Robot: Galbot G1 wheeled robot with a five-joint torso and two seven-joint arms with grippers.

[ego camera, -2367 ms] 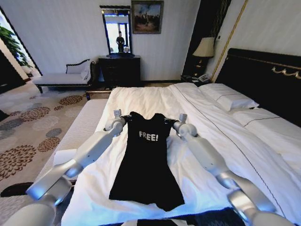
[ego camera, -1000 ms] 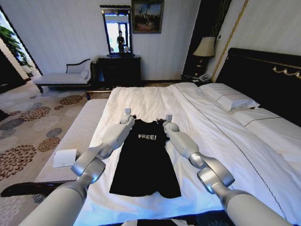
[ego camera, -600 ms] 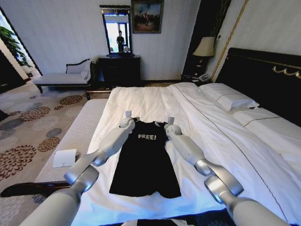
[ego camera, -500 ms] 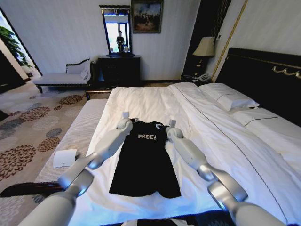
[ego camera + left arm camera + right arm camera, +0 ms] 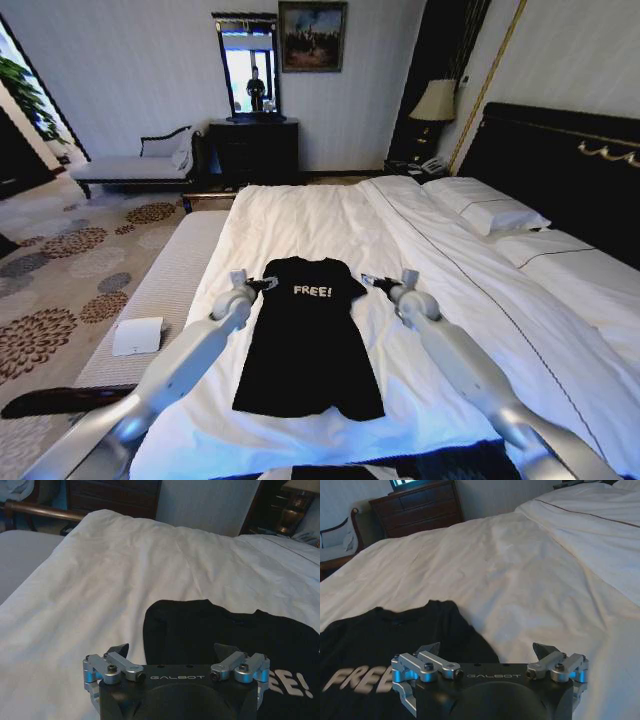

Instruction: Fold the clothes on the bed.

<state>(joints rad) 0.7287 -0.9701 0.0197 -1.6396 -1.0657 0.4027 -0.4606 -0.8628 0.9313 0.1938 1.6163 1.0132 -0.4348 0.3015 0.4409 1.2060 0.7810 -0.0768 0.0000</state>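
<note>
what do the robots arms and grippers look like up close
Both arms are smooth silver-grey tubes with rounded joints. The left gripper and right gripper match: a black body printed GALBOT in pale letters, silver metal finger linkages with dark screws, and short black pointed fingertips.

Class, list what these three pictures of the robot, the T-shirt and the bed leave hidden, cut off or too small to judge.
1. T-shirt: back out of sight in the head view.
2. The lettering is cut off by the left gripper in the left wrist view.
3. Right wrist view: the right gripper body covers the shirt's lower part.
4. Bed: its near edge is cut off by the head view's bottom edge.
</note>
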